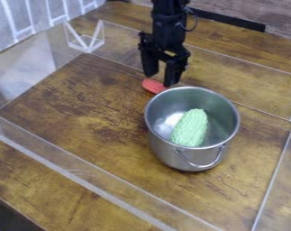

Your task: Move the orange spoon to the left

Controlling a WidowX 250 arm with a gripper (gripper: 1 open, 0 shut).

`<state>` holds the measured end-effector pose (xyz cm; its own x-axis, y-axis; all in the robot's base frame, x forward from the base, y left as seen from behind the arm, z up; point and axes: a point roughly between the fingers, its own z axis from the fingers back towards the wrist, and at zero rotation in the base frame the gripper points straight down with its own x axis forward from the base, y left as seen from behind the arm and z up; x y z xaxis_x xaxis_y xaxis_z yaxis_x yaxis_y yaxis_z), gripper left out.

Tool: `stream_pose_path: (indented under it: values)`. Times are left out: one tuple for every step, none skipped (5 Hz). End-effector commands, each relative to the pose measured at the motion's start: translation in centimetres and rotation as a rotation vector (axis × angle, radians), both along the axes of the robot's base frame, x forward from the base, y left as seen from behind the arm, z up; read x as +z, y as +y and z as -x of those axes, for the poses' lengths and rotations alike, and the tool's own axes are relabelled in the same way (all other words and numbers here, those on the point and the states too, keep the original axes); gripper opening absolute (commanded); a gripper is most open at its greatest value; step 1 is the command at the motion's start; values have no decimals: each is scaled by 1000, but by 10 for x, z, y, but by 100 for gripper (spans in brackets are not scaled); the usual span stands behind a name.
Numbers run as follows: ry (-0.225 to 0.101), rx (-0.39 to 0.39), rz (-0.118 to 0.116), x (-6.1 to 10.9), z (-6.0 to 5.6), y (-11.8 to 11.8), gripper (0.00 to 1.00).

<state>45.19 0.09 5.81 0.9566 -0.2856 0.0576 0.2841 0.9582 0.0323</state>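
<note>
Hand point(165, 69) low over the orange spoon point(152, 87), which lies on the counter point(76, 108) against the steel pot point(191, 126); jaws part-spread, grip seemingly unmade: close squarely across the handle, clear of the rim.

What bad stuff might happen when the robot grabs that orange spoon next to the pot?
Only the end of the spoon shows; the rest is hidden behind the pot, so the gripper might catch little of it and let it slip. The gripper also hangs close to the pot's rim and could bump it, maybe jostling the green thing inside.
</note>
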Motion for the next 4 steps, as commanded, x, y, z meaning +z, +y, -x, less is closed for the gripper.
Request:
stream_pose_path:
  values:
    - [-132, 11, -1, 58, -2, 22, 0]
    - [-144, -2, -39, 82, 2, 36, 0]
    - [-155, -61, -65, 104, 3, 35, 0]
    - [-156, -120, -61, 107, 2, 35, 0]
